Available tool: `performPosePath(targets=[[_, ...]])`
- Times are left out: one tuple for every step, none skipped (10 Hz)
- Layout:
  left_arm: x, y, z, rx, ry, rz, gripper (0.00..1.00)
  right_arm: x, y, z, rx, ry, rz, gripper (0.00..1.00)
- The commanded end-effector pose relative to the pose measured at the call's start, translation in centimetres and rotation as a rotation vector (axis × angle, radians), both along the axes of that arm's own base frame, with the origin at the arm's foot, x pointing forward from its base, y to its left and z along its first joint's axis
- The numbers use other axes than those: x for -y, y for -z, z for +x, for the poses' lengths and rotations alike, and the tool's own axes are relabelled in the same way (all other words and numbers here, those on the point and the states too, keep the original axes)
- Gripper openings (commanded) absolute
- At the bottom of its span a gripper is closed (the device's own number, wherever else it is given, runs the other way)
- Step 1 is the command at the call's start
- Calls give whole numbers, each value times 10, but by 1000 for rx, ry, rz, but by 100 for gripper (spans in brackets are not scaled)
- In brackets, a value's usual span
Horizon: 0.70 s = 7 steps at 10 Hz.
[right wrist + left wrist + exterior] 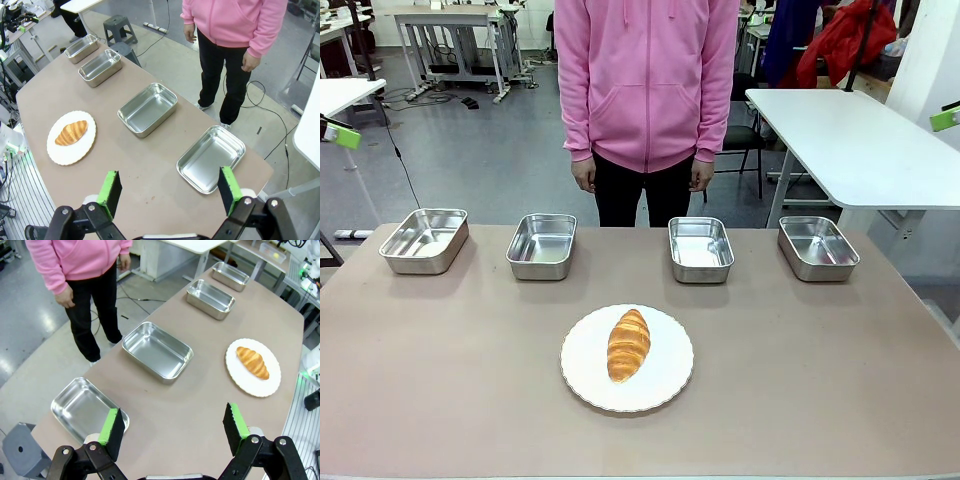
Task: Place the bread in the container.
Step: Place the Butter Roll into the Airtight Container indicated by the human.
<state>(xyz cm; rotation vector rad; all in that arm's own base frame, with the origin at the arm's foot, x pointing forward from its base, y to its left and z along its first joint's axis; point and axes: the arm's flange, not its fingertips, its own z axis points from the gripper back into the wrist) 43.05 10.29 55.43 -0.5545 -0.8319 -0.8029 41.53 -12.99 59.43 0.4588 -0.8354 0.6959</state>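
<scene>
Bread (628, 344) sits on the plate (578, 372), centre-low in the front frame, with bare table (440, 400) all round it; four empty steel pans line the far edge with gaps between them: outer-left container (423, 240), inner-left container (541, 245), inner-right container (700, 248), outer-right container (817, 247); left gripper (172, 420) and right gripper (169, 182) both have jaws wide apart, holding nothing, above the table.

Bright and even, lit from overhead, no dim corners. Soft, faint shadows just beneath the four shallow rectangular stainless-steel pans (542, 245) and the round white plate (665, 385) on the matte brown counter (440, 380). White glare inside the pans and on the glossy grey floor (30, 335). Front view sharp and straight. Wrist views wide-angle, bowed toward the edges, with green-padded black fingers (109, 429) crisp up close.
</scene>
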Motion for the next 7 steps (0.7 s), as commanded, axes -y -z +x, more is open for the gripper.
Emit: performPosePath(targets=[[-1,0,-1,-2,2,-7,100,0,0,0,8,-8,5,100],[-1,0,-1,-2,2,-7,100,0,0,0,8,-8,5,100],[-1,0,-1,-2,2,-7,100,0,0,0,8,-8,5,100],[-1,0,-1,-2,2,-7,100,0,0,0,8,-8,5,100],[-1,0,-1,-2,2,-7,100,0,0,0,8,-8,5,100],[-1,0,-1,-2,2,-7,100,0,0,0,8,-8,5,100],[-1,0,-1,-2,2,-7,100,0,0,0,8,-8,5,100]])
